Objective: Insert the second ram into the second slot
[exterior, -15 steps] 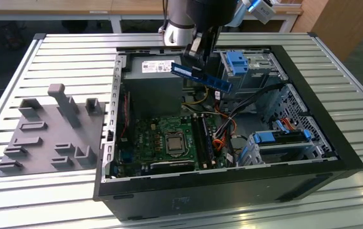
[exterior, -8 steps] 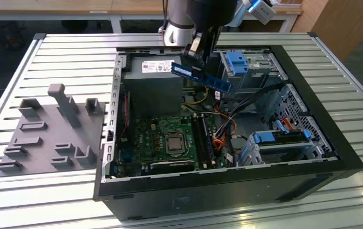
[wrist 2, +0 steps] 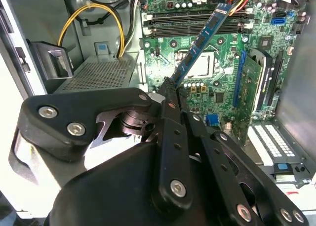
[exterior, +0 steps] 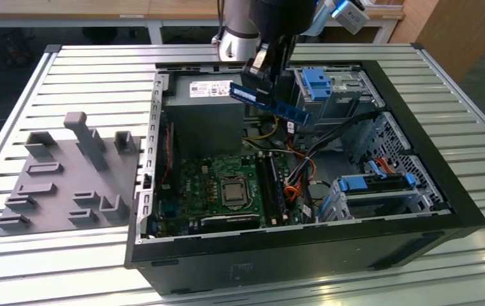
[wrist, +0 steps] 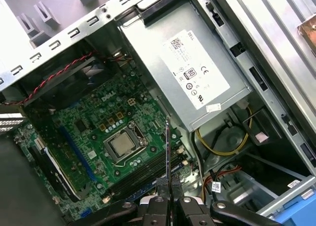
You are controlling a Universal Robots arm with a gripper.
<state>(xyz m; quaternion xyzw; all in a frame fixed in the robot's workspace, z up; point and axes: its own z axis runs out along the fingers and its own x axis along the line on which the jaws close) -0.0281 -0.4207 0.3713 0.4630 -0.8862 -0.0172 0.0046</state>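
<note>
Fingers point(wrist 2: 170, 105) pinch the second ram near its middle, arm hanging over the open case point(exterior: 311, 255); exterior view shows it tilted midair, second wrist view shows slots point(wrist 2: 173, 24) beyond.

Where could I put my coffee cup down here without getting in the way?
Bare slatted table lies on the exterior view's right of the computer case, and beyond the grey holder. Inside the case is crowded: cables, circuit board, and the gripper holding the memory stick above.
</note>
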